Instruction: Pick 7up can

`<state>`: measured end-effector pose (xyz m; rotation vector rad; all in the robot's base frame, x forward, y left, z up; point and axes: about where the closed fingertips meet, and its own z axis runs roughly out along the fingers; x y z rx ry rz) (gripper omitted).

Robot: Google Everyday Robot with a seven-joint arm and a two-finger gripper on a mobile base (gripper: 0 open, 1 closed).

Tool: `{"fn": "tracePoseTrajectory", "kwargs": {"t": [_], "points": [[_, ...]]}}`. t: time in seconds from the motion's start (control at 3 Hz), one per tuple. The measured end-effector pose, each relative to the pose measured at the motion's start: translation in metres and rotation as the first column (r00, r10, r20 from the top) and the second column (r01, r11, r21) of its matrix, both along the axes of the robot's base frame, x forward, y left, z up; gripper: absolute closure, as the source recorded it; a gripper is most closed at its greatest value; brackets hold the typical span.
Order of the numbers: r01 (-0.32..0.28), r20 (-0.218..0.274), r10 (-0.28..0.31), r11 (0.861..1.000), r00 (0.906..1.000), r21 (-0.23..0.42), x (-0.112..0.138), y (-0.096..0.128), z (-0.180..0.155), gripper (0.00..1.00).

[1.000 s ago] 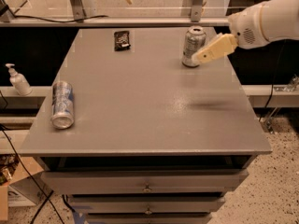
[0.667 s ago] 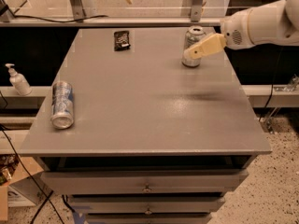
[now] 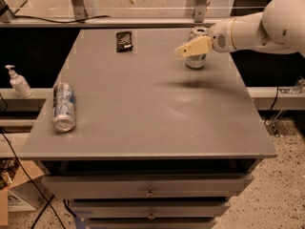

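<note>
The 7up can [image 3: 196, 60], silver-grey with a pull-tab top, stands upright at the back right of the grey table [image 3: 143, 109]. My gripper [image 3: 183, 50] comes in from the right on a white arm. Its cream fingers [image 3: 194, 46] lie across the front of the can's upper half and hide part of it. I cannot tell whether they touch the can.
A silver can with blue markings [image 3: 63, 107] lies on its side near the table's left edge. A small black packet [image 3: 124, 40] lies at the back centre. A white pump bottle [image 3: 18, 81] stands on a ledge to the left. Drawers sit below the tabletop.
My gripper has moved left and a little down across the front of the 7up can. The can and the other objects have not moved.
</note>
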<state>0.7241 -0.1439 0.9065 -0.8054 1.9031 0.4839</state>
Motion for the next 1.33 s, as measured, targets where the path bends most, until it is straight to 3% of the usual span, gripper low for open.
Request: {"fn": "tracePoseTrajectory", "kwargs": {"t": [0.33, 0.67, 1.0, 1.33], "points": [[0.026, -0.023, -0.025, 0.999, 0.9994, 0.031, 0.013, 0.001, -0.011, 0.16], [0.042, -0.027, -0.041, 0.998, 0.9988, 0.043, 0.017, -0.002, -0.013, 0.4], [0.048, 0.005, -0.048, 0.999, 0.9988, 0.022, 0.017, -0.005, -0.002, 0.63], [0.049, 0.107, -0.047, 0.999, 0.9931, -0.013, 0.012, -0.007, 0.042, 0.87]]}}
